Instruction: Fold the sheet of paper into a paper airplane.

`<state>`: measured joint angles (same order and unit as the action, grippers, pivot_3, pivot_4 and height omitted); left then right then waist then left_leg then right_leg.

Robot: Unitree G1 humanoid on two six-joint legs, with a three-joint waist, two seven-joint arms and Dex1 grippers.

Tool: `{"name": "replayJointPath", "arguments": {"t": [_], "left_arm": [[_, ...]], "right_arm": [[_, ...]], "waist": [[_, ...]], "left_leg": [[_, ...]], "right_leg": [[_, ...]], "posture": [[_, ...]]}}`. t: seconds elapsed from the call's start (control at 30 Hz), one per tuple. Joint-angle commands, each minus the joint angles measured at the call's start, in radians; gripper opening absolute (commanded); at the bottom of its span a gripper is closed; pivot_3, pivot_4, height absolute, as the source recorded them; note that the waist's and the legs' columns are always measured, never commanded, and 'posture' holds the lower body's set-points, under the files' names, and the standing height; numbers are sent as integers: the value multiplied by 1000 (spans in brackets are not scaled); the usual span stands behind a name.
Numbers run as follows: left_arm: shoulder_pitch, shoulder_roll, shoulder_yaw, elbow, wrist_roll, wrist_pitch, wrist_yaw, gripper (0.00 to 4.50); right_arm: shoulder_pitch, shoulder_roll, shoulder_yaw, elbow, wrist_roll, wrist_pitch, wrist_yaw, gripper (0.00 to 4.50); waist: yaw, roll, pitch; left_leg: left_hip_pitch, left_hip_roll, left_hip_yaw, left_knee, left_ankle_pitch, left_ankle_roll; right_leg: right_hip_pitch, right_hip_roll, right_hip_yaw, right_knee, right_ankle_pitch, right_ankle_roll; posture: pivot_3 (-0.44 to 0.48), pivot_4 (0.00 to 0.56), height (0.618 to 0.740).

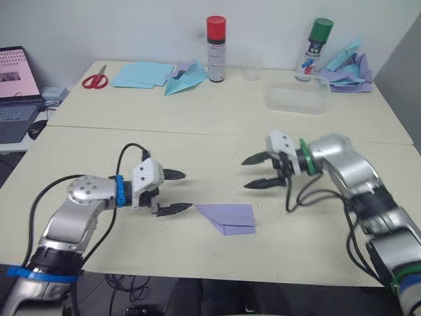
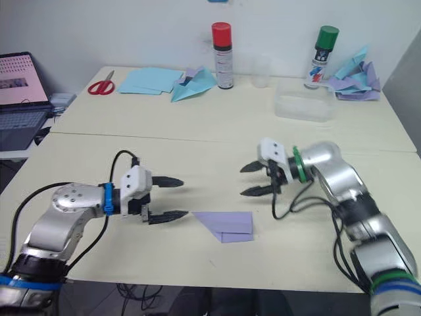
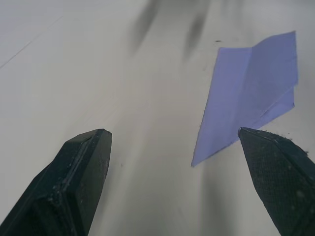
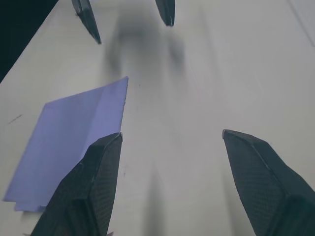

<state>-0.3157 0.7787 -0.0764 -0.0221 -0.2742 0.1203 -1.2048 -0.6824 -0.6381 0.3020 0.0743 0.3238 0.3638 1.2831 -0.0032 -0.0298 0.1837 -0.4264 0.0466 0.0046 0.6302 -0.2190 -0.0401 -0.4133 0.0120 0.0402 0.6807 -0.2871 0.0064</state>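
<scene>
Two hands hover wide open, empty. Left hand [image 1: 173,191] sits just beside the paper airplane [image 1: 229,218]; right hand [image 1: 258,171] hangs above it, apart.

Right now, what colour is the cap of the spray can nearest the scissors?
Red. The cap of that spray can shows best in the right eye view.

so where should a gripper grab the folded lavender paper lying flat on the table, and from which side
Probably by the pointed tip of the folded lavender paper, coming from the robot's left with the left gripper, which is open and closest to that point. The paper lies flat on the table, so a finger would have to slide under the thin edge; the layered folded end on the robot's right looks thicker but sits further from the left gripper.
</scene>
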Motion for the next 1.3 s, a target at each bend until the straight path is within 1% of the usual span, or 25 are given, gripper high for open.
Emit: {"name": "replayJointPath", "arguments": {"t": [0.03, 0.13, 0.17, 0.2, 0.23, 0.33, 0.47, 0.5, 0.57, 0.6, 0.7, 0.83, 1.07, 1.17, 1.3], "left_arm": [[-43, -34, -51, 72, 52, -134, -40, 4500], [-87, -81, -54, 122, 35, -132, -34, 4500], [-100, -92, -55, 140, 32, -127, -37, 4119], [-108, -97, -55, 152, 31, -125, -40, 3940], [-114, -103, -56, 163, 30, -126, -45, 3637], [-133, -129, -73, 197, 37, -135, -56, 2595], [-140, -158, -90, 218, 43, -140, -69, 1233], [-141, -166, -96, 222, 44, -135, -71, 960], [-140, -171, -113, 236, 61, -123, -75, 229], [-138, -169, -121, 242, 72, -114, -77, 30], [-130, -155, -155, 252, 95, -48, -93, 30], [-143, -143, -195, 308, 155, -40, -97, 30], [-161, -150, -213, 357, 174, -47, -106, 30], [-172, -154, -216, 372, 177, -53, -104, 0], [-184, -158, -218, 388, 176, -58, -103, 0]], "right_arm": [[144, -32, -102, -234, 53, 74, -98, 3379], [280, -52, -128, -321, 15, 19, -144, 3379], [319, -56, -131, -338, -3, -15, -154, 3426], [350, -61, -131, -354, -19, -46, -160, 3426], [377, -64, -130, -367, -32, -77, -166, 3426], [451, -58, -110, -370, -93, -208, -185, 3426], [468, -16, -81, -328, -166, -338, -234, 3426], [466, -2, -72, -313, -181, -370, -242, 3426], [462, 24, -61, -282, -211, -430, -262, 3426], [460, 34, -56, -271, -220, -448, -266, 3426], [451, 47, -14, -215, -272, -538, -264, 3426], [417, 88, 19, -132, -309, -608, -280, 3426], [341, 159, 56, -42, -333, -672, -285, 3426], [311, 189, 46, -24, -294, -631, -278, 2836], [295, 210, 35, -21, -258, -572, -276, 1441]], "waist": [[-3, 0, 0], [-8, 0, 0], [-8, 0, 0], [-8, 0, 0], [-11, 0, 0], [-18, 0, 0], [-26, 0, 0], [-26, 0, 0], [-26, 0, 0], [-26, 0, 0], [-26, 0, 0], [-25, 0, 0], [-26, 0, -1], [-26, 0, -2], [-25, 0, -3]], "left_leg": [[0, 0, 1, 0, 0, 0], [1, 0, 2, 1, 0, 0], [1, 0, 2, 2, 0, 0], [1, -1, 2, 2, 0, 0], [1, -1, 1, 3, 0, 0], [3, -1, 2, 5, 0, 0], [4, -1, 2, 9, 0, 0], [4, -1, 2, 10, 0, 0], [4, -1, 2, 11, 0, 0], [4, -1, 2, 11, 0, 0], [4, -1, 2, 12, 0, 0], [5, -1, 2, 13, 0, 0], [11, -1, 5, 15, 0, 0], [12, -1, 5, 16, 0, 0], [13, -1, 5, 16, 1, 0]], "right_leg": [[0, 0, 1, 1, 0, 0], [0, 2, 0, 1, 0, 0], [1, 4, 0, 1, 0, 1], [1, 4, 0, 1, -2, 4], [2, 5, -1, 1, -2, 4], [5, 6, -1, 2, -2, 5], [7, 9, 0, 2, -1, 5], [7, 10, 0, 2, -1, 6], [8, 10, 0, 2, -1, 6], [8, 10, 0, 2, -1, 6], [8, 10, 0, 3, 0, 7], [8, 10, 0, 4, 0, 6], [10, 10, 3, 13, 0, 6], [10, 10, 3, 16, 0, 6], [10, 10, 3, 17, 0, 6]], "posture": [[0, 150, 740], [0, 150, 740], [0, 150, 740], [0, 150, 740], [0, 150, 740], [0, 150, 740], [0, 150, 740], [0, 150, 740], [0, 150, 740], [0, 150, 740], [0, 150, 740], [0, 150, 740], [0, 150, 740], [0, 150, 740], [0, 150, 740]]}}
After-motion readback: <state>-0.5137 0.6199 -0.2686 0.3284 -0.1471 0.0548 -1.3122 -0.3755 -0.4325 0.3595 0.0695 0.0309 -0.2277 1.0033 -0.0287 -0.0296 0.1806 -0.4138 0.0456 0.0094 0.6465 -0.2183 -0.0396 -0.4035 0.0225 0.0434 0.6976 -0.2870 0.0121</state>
